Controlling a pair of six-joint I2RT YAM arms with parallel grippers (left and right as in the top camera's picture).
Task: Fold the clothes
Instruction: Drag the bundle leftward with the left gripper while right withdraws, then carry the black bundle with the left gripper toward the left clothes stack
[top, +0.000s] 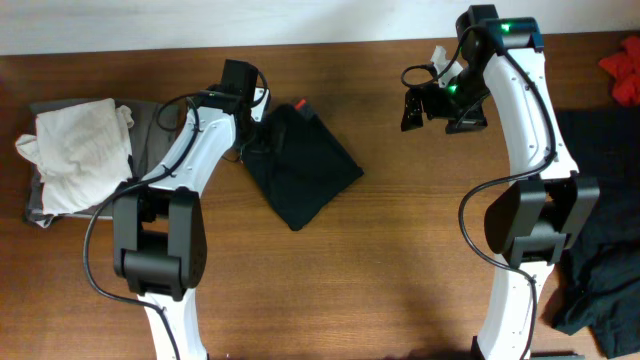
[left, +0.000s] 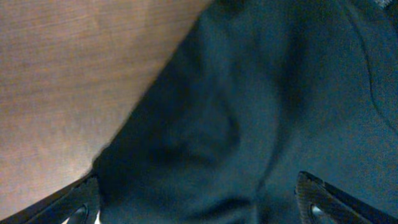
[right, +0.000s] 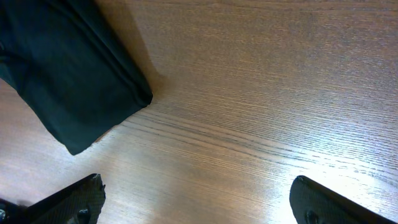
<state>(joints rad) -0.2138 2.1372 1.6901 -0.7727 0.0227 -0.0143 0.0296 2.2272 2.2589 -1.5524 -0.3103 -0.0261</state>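
**A:** Where was the piece being worked on?

**B:** The black garment (top: 300, 165) lay as a folded, roughly square packet, turned like a diamond, just to 9 o'clock of the centre of the tabletop (top: 400, 260). The left hand (left: 199, 211) hovered low over the packet's 10 o'clock edge. It was spread wide, with one of its fingers (left: 74, 208) just beside the hem, and it had hold of nothing that I could see.

**A:** And the other?

**B:** The right hand (right: 199, 208) was just as wide apart and empty. It hung over bare wood toward 1 o'clock, and only the packet's corner showed off to one side in its wrist view.

**A:** What could have gone wrong from there?

**B:** This is my judgement. The fabric looked soft, matte and limp, with a shallow ridge under the left hand. Pinching only the top layer there would have peeled the fold open. Dragging it would have skewed the packet, since the smooth, fine-grained wood seemed to offer little grip. With the right hand away, nothing pinned the far corner.

**A:** Anything else nearby?

**B:** A crumpled white cloth (top: 75, 150) lay at 9 o'clock and a dark heap (top: 600, 250) at 4 o'clock, both well apart from the packet. The heap lay close to the right arm's base, so a careless reach might have snagged it.
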